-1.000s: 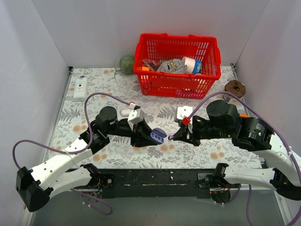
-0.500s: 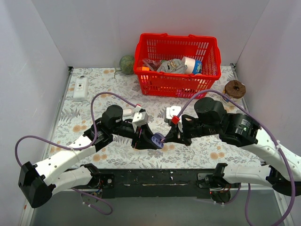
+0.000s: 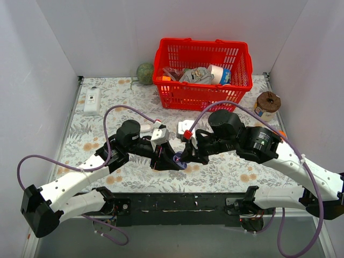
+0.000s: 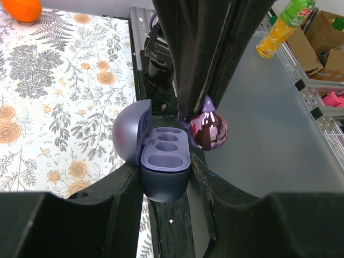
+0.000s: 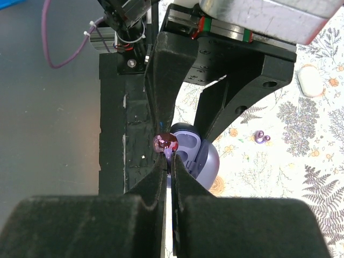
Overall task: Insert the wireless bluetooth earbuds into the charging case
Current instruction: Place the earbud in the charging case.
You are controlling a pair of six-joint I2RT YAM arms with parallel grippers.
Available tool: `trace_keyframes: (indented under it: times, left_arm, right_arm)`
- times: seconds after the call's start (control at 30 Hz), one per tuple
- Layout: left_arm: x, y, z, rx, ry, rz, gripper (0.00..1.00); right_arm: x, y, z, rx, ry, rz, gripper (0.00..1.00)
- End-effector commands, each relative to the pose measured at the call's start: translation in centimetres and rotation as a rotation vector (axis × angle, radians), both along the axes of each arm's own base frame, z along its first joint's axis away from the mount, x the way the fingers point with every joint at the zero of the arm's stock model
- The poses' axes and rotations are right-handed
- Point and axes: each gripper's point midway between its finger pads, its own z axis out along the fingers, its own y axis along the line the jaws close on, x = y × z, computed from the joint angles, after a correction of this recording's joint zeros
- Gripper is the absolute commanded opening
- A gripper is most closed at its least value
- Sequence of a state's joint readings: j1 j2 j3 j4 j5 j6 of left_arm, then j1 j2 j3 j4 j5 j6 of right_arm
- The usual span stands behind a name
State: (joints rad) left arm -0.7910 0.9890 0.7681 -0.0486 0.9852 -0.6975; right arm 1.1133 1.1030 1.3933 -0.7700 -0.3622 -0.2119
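Observation:
The charging case (image 4: 164,161), lavender with its lid swung open to the left, is held off the table in my left gripper (image 4: 165,183), which is shut on its body. Its sockets (image 4: 167,146) face up and show nothing inside. My right gripper (image 5: 170,161) is shut on the stem of one glossy purple earbud (image 5: 165,143). That earbud (image 4: 208,130) hangs against the case's right rim, beside the sockets. In the top view both grippers meet over the case (image 3: 176,160) near the table's front edge. A second earbud (image 5: 262,138) lies on the floral cloth beyond.
A red basket (image 3: 199,97) full of items stands at the back centre, with a green ball (image 3: 144,73) to its left. A white remote-like block (image 3: 92,101) lies far left, a white oval pebble (image 3: 144,128) behind the left arm, and a brown ring-topped object (image 3: 267,101) at right.
My right arm has swung left and carried the earbud up to the case's rim. The left gripper with the case moved slightly down, then held still.

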Motion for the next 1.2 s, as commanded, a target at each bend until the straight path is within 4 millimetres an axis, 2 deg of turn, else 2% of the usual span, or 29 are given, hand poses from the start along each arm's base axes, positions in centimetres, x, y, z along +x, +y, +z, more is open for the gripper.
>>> trace_keyframes:
  times: [0.0, 0.63, 1.17]
  left_arm:
    - [0.1, 0.2, 2.3, -0.053, -0.065, 0.004, 0.0]
    - [0.2, 0.3, 2.9, -0.072, -0.077, 0.029, 0.0]
    - [0.7, 0.4, 3.1, -0.084, -0.091, 0.073, 0.0]
  right_arm:
    - [0.1, 0.8, 0.4, 0.033, -0.002, 0.002, 0.01]
    - [1.6, 1.0, -0.8, 0.017, -0.002, -0.094, 0.01]
    - [1.7, 1.5, -1.2, 0.001, 0.034, -0.111, 0.01]
